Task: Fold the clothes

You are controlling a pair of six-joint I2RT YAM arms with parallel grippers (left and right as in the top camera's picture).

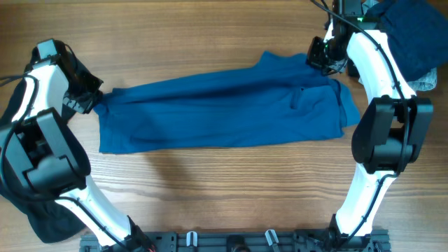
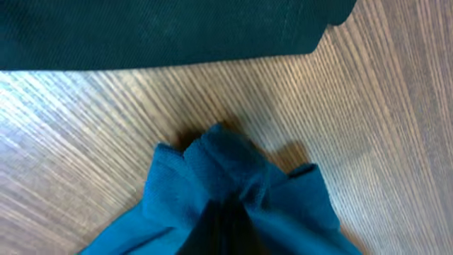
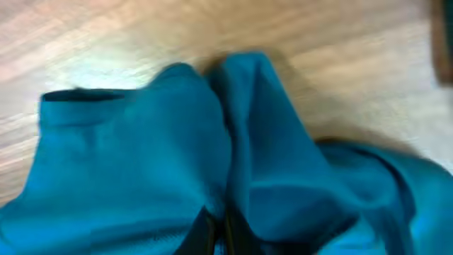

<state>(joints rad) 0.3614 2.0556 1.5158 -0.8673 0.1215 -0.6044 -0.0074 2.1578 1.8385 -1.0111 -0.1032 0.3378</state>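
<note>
Left pincer (image 1: 89,99) and right pincer (image 1: 323,54) each clamp a bunched edge of large limp teal-blue fabric short-sleeved shirt (image 1: 224,112), spread between them on wooden table (image 1: 210,35). Soft, light, wrinkles easily; best pinched at corners or hem.

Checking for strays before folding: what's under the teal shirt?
Wood table shows along the edges of the shirt, and nothing pokes out from beneath. Whatever lies under its middle is covered by the cloth.
</note>
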